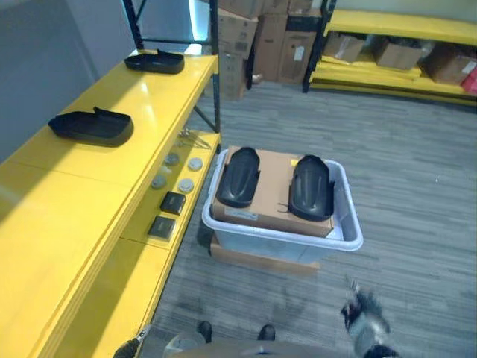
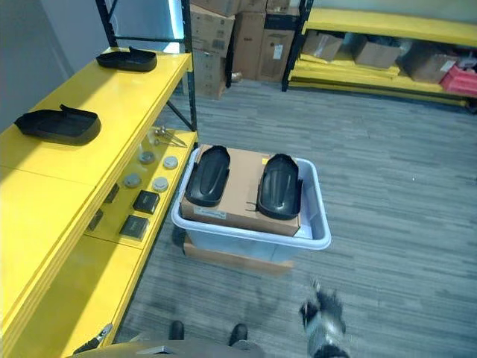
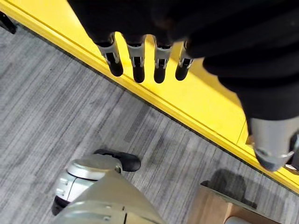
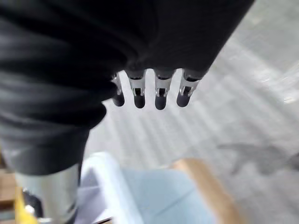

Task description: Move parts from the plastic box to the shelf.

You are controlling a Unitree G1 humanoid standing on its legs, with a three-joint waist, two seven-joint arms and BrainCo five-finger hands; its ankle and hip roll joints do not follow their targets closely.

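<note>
A pale plastic box (image 1: 349,224) stands on the floor beside the yellow shelf (image 1: 89,194). Inside it a cardboard box (image 1: 272,195) carries two black moulded parts, one on the left (image 1: 238,176) and one on the right (image 1: 311,186). Two more black parts lie on the shelf top, one near (image 1: 92,125) and one far (image 1: 155,61). My right hand (image 1: 365,321) hangs low, in front of the box and to its right, holding nothing, fingers (image 4: 159,93) straight. My left hand (image 1: 131,346) hangs by the shelf's front edge, fingers (image 3: 135,65) straight and empty.
The lower shelf level holds several grey discs (image 1: 179,173) and four flat black squares (image 1: 168,214). A cardboard box (image 1: 261,257) sits under the plastic box. Stacked cartons (image 1: 264,37) and yellow racks (image 1: 395,45) stand at the back. Grey floor stretches to the right.
</note>
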